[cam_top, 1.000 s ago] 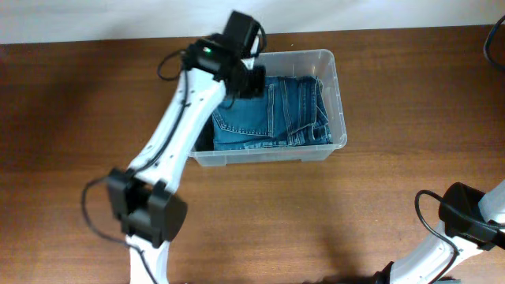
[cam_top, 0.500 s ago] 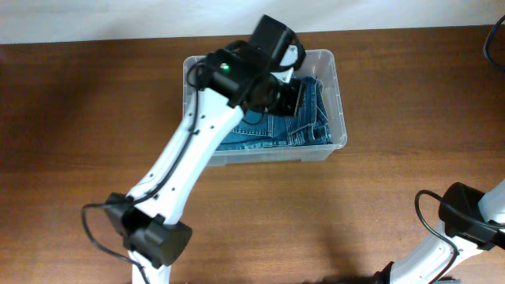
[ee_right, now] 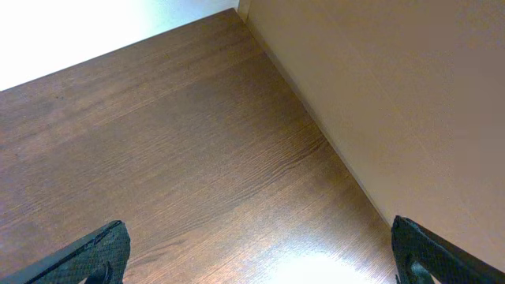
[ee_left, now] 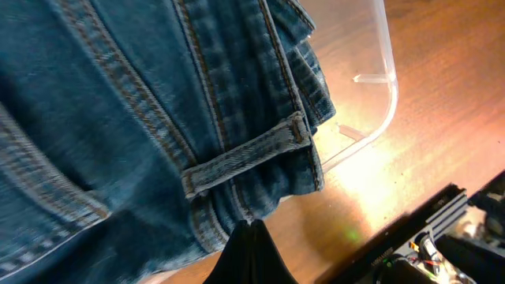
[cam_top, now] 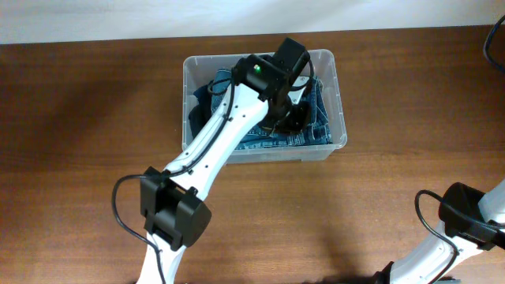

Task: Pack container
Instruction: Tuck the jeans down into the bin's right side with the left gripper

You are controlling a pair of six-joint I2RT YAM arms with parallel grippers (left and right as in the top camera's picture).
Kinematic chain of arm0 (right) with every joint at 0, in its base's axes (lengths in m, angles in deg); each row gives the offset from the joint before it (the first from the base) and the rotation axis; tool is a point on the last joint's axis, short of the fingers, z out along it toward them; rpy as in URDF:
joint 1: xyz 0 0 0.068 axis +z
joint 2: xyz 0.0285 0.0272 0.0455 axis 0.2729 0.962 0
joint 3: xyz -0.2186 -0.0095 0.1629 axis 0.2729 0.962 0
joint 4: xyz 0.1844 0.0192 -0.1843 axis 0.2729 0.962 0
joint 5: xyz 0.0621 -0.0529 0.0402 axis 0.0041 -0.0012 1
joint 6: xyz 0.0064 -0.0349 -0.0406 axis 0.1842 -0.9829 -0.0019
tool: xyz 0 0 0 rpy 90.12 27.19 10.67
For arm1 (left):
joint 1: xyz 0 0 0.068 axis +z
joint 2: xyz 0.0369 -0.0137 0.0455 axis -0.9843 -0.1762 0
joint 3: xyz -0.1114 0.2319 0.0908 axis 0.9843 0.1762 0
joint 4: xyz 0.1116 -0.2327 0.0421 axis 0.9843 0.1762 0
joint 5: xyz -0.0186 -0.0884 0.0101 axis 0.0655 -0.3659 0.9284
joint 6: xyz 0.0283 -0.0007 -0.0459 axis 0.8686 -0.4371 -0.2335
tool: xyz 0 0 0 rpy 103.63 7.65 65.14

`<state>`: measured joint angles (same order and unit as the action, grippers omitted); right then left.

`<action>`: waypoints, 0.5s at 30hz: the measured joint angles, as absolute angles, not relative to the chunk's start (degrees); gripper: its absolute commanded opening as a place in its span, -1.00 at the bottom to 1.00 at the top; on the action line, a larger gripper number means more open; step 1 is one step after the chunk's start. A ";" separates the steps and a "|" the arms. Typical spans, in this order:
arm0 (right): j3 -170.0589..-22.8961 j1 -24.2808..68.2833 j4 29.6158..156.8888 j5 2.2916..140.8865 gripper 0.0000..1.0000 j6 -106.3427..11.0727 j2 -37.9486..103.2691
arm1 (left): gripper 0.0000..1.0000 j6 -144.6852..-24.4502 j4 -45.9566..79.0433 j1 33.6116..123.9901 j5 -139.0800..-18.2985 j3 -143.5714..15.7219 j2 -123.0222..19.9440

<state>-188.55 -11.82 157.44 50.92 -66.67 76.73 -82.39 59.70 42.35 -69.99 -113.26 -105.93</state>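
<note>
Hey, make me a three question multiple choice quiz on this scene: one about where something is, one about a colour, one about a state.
1. Where do the jeans lie? A on a shelf; B inside the container; C on a chair.
2. What colour are the jeans? A blue; B black; C red.
3. The right tool is: A shut on cloth; B open above the table; C shut on a lid.
Key: B, the overhead view shows denim filling the container; A, the left wrist view shows blue denim up close; B, its fingers stand wide apart over bare wood.
</note>
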 measured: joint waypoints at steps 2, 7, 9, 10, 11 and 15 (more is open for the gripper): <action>-188.55 -11.82 157.44 50.92 0.97 -66.67 76.73 | -0.99 -82.39 59.63 42.35 -70.60 -113.12 -106.02; -188.55 -11.82 157.44 50.92 0.97 -66.69 76.73 | -0.99 -82.35 59.42 42.31 -71.26 -112.03 -106.02; -188.55 -11.82 157.44 50.92 0.97 -66.69 76.73 | -0.99 -82.35 59.31 42.31 -71.28 -111.09 -106.02; -188.55 -11.82 157.44 50.92 0.97 -66.67 76.73 | -0.99 -82.31 59.26 42.31 -71.28 -110.65 -106.02; -188.55 -11.82 157.44 50.92 0.97 -66.67 76.73 | -0.99 -82.22 59.22 42.31 -71.30 -110.39 -106.02; -188.55 -11.82 157.44 50.92 0.97 -66.67 76.73 | -0.99 -82.17 57.97 42.29 -71.70 -109.50 -106.02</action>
<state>-188.55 -11.82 157.44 50.92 -66.67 76.73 -82.17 57.97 42.29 -71.70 -109.50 -106.02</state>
